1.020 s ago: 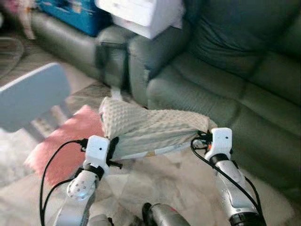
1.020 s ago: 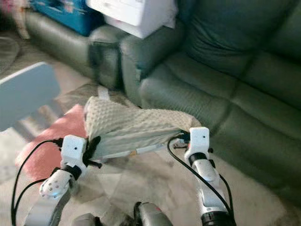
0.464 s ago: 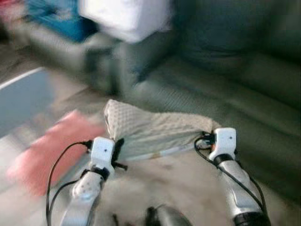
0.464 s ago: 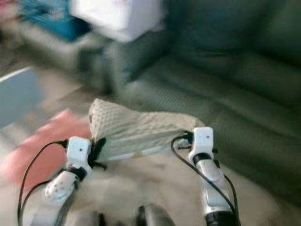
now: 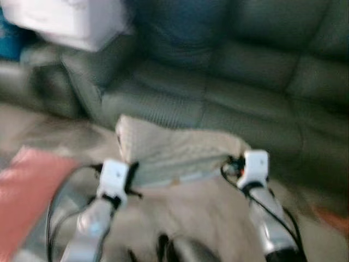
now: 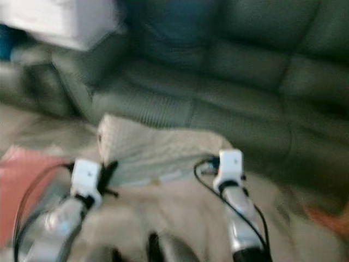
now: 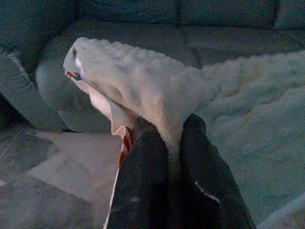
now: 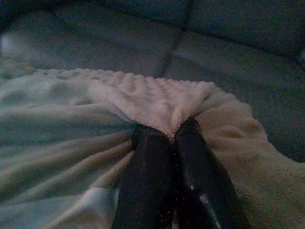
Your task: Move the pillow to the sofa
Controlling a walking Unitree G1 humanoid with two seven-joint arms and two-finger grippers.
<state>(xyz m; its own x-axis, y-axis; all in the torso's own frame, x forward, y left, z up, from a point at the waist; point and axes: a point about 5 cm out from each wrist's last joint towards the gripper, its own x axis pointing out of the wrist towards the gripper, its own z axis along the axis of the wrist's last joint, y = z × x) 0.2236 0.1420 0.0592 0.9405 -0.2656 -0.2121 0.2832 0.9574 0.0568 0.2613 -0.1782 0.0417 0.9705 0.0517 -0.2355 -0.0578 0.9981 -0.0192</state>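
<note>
A cream, bumpy-textured pillow (image 5: pixel 174 150) hangs in the air between my two arms, just in front of the dark green sofa (image 5: pixel 229 103). My left gripper (image 7: pixel 172 138) is shut on the pillow's left edge (image 7: pixel 138 81), and a striped underside shows beside the fingers. My right gripper (image 8: pixel 170 135) is shut on the pillow's right edge (image 8: pixel 152 98). In the eye views the left gripper (image 5: pixel 132 173) and right gripper (image 5: pixel 232 162) hold it at about the height of the seat cushion. The picture is blurred.
A white box (image 5: pixel 65 22) rests on the sofa's left armrest. A pink cushion (image 5: pixel 24 185) lies on the grey-blue chair's seat at the left. Pale tiles cover the floor below the pillow. The sofa seat (image 6: pixel 245 123) stretches to the right.
The camera has swung to the right and nearer the sofa: the box, pink cushion and armrest slid left, and the grey-blue chair's backrest has left the picture. Both grippers keep the same hold on the pillow.
</note>
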